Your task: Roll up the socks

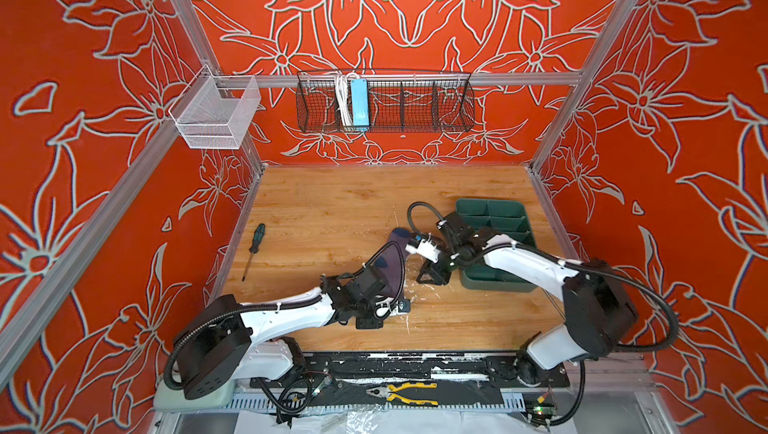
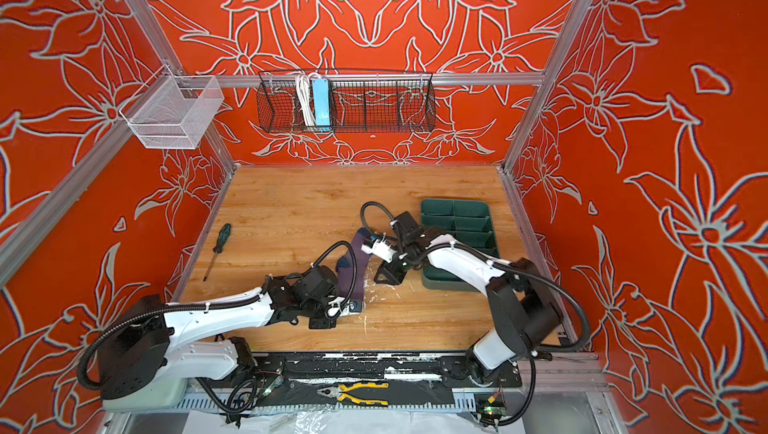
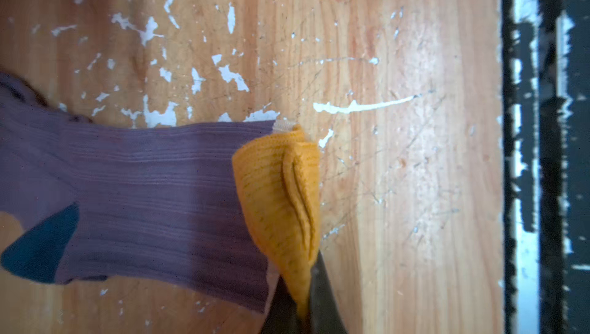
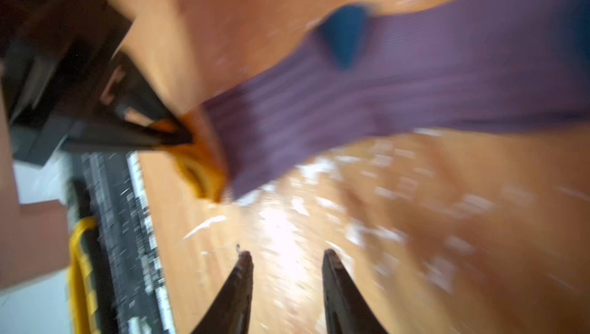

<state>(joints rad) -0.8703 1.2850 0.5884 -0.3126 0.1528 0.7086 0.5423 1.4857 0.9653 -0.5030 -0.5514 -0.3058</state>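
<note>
1 sock in plain view: purple sock (image 3: 143,188), ribbed, stretched flat on the table's front middle; mustard cuff (image 3: 281,195) toward the front rail, teal heel (image 3: 41,249) partway along.
2nd sock: not made out; a pale sliver (image 3: 282,125) at the cuff's edge may belong to it, cannot tell.
Left gripper (image 3: 300,291): clamped on the mustard cuff, which is folded over on itself.
Right gripper (image 4: 287,254): jaws parted, nothing between them, over bare wood near the cuff end; this view is blurred.
Step in hand: judged to be the start of the roll, at the cuff.
Method advised: keep the pinch firm and the fold tight; bring the free gripper to the cuff's other corner so both edges turn together, then roll evenly toward the toe.
Risk: a 1-corner turn likely skews the roll into a cone.
Surface: table (image 1: 332,212), wood-grain, scratched, flecked with white chips around the sock.
Room: red floral walls; black wire basket (image 1: 384,106) and white mesh basket (image 1: 216,114) on the rails; green tray (image 1: 494,284) beside the right arm; screwdriver (image 1: 253,251) well apart; pliers (image 1: 405,392) at the front.
</note>
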